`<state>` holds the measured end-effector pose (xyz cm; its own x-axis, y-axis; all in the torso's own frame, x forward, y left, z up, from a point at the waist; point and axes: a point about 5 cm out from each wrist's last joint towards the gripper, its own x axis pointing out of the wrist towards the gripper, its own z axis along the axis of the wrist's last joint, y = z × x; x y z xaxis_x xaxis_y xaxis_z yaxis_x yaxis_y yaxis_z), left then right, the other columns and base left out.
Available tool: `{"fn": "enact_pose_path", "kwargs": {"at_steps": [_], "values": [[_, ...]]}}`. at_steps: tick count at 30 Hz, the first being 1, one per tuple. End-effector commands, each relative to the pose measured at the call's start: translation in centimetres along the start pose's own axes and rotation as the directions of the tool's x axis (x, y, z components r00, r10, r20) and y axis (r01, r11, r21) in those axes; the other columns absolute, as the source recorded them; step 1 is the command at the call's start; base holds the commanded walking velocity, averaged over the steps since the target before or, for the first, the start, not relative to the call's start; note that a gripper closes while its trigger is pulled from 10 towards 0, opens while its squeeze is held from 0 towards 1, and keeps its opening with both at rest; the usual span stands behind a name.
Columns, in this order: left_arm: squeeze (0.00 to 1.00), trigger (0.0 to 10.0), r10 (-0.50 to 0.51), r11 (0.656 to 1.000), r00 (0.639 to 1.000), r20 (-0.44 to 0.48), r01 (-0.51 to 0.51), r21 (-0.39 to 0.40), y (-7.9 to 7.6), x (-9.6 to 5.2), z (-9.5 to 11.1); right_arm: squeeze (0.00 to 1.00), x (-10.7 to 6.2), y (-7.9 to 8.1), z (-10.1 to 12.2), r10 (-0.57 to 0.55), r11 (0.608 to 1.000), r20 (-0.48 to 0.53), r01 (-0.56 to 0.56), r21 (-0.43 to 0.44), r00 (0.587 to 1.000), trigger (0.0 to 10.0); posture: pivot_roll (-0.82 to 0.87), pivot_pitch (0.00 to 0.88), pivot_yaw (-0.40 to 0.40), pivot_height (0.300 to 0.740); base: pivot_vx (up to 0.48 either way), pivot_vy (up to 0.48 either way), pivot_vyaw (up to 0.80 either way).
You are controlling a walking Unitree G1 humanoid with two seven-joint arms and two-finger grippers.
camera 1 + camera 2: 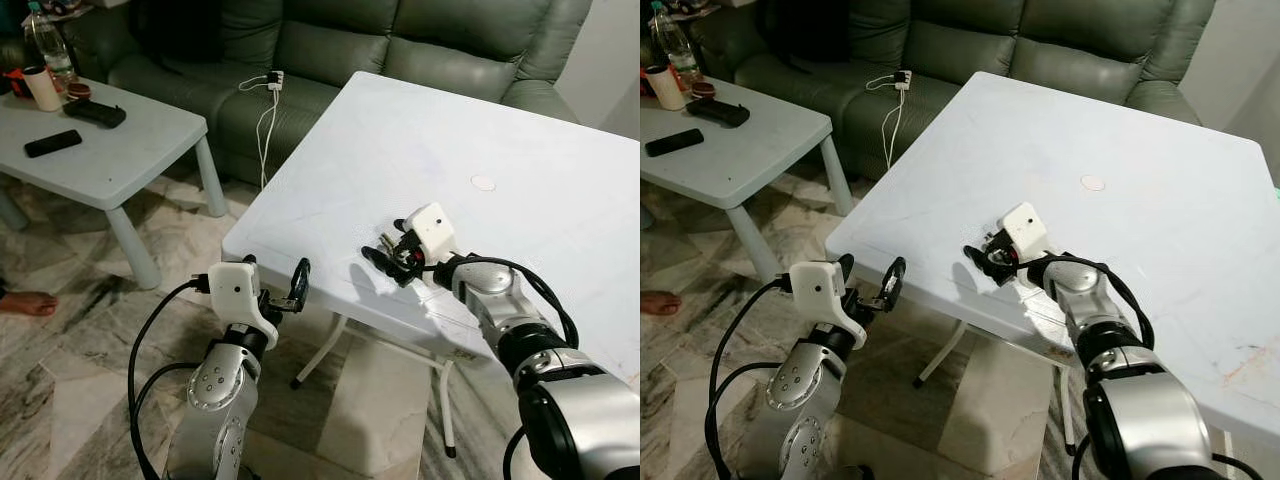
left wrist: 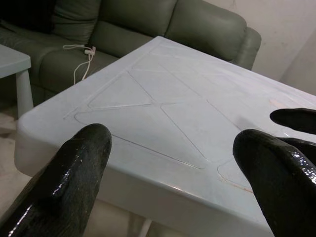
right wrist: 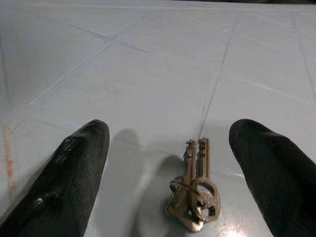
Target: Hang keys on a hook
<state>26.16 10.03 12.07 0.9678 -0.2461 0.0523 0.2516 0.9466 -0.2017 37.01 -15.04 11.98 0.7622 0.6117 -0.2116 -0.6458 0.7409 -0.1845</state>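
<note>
On the pale worktop, close to its near edge, lies a small bunch of keys, flat on the surface with the blades together and a ring at one end. We see our right gripper low over that same edge of the worktop, its two black fingers spread wide apart with the keys lying between them, not yet touched by either. From the head, the keys show only as a small brassy glint just beside the white block of the right wrist, so we cannot make out more of them there.

Off the worktop's near corner, beyond its edge and above the marbled floor, hangs our left gripper, fingers parted and holding nothing, pointed across the worktop.

Farther along the worktop from the keys sits a small white disc. Behind the worktop stands a dark green sofa, with a white charger cable draped over its seat. Well apart from the worktop, by the sofa's end, is a low side table carrying a black remote, a cup and a bottle. A person's bare foot rests on the floor near that table.
</note>
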Motion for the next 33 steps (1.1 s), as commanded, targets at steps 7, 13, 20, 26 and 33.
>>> {"fn": "enact_pose_path", "kwargs": {"at_steps": [7,13,20,26,33], "values": [[0.0,10.0,-0.006,1.0,1.0,0.002,0.007,-0.022,-0.9,-0.1,0.2,0.0,-0.6,-0.8,0.1,0.008,1.0,0.001,-0.008,0.004,1.0,0.0,0.08,0.125,-0.123,0.74,0.0,0.0,0.0],[0.0,10.0,-0.003,1.0,1.0,-0.001,0.003,-0.025,-0.9,-0.2,0.2,0.0,-0.6,-1.1,0.0,-0.023,1.0,-0.03,0.022,-0.015,0.999,10.0,0.09,0.133,-0.122,0.74,0.0,0.0,0.0],[0.0,10.0,0.004,1.0,1.0,-0.004,-0.004,-0.031,-0.9,-0.2,0.2,0.0,-0.6,-1.3,0.3,-0.018,1.0,-0.022,0.018,-0.011,1.0,4.6,0.09,0.137,-0.125,0.74,0.0,0.0,0.0],[0.0,10.0,0.008,0.999,1.0,-0.005,-0.008,-0.034,-0.9,-0.3,0.2,0.0,-0.7,-1.5,0.4,-0.022,0.999,-0.024,0.021,-0.025,0.999,0.0,0.09,0.142,-0.127,0.74,0.0,0.0,0.0],[0.0,10.0,0.01,0.999,1.0,-0.004,-0.01,-0.036,-0.9,-0.3,0.2,0.0,-0.9,-1.8,0.3,-0.029,0.999,-0.038,0.027,-0.034,0.999,0.0,0.09,0.143,-0.128,0.74,0.0,0.0,0.0]]}}
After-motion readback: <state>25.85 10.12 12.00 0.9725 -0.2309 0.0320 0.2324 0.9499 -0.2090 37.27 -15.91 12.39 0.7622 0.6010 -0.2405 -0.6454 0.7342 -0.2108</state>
